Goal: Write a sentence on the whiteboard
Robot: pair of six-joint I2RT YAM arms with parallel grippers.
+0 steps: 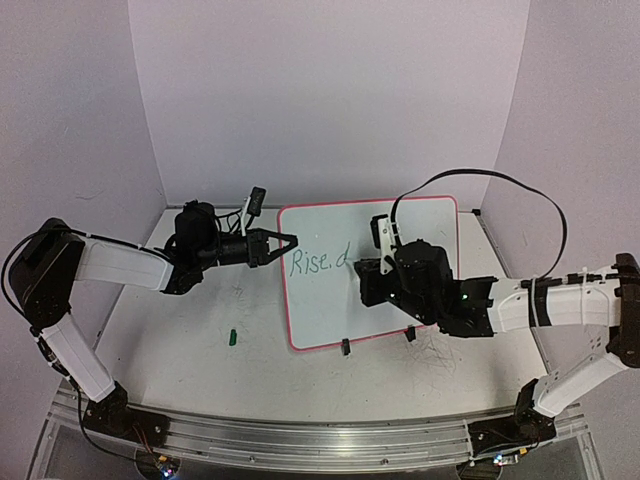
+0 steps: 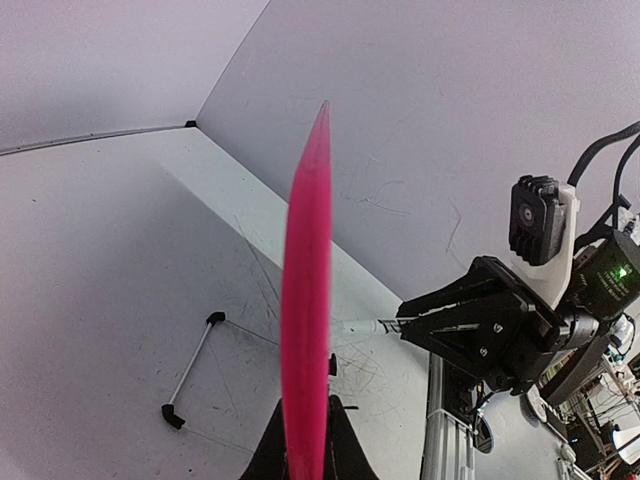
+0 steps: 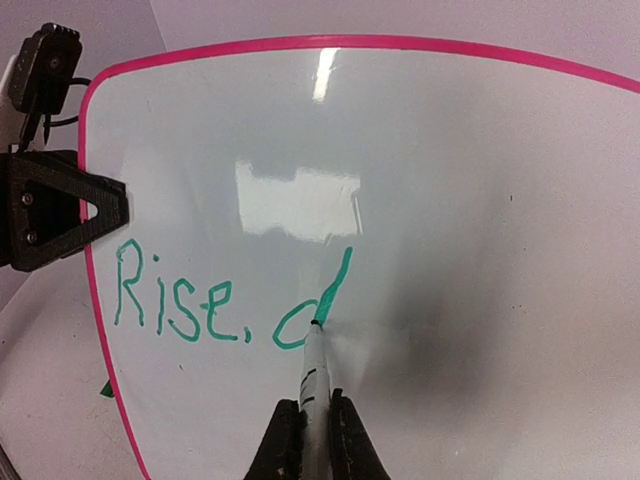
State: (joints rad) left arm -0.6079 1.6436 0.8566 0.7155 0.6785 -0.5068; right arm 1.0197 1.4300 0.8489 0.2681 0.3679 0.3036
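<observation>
The whiteboard (image 1: 335,310) stands upright on the table, with a pink-red frame and "Rise, d" written on it in green. My left gripper (image 1: 291,243) is shut on its left edge, which the left wrist view shows as a pink strip (image 2: 306,290) running up from between the fingers (image 2: 345,455). My right gripper (image 3: 312,430) is shut on a white marker (image 3: 314,375). The marker's tip touches the board (image 3: 470,200) at the stem of the "d". In the top view this gripper (image 1: 362,270) sits in front of the board's middle.
A small green cap (image 1: 232,337) lies on the table left of the board. Two black clip feet (image 1: 345,347) (image 1: 410,335) hold the board's lower edge, and a wire prop (image 2: 190,375) stands behind it. A metal rail (image 1: 300,440) runs along the near edge. Walls enclose three sides.
</observation>
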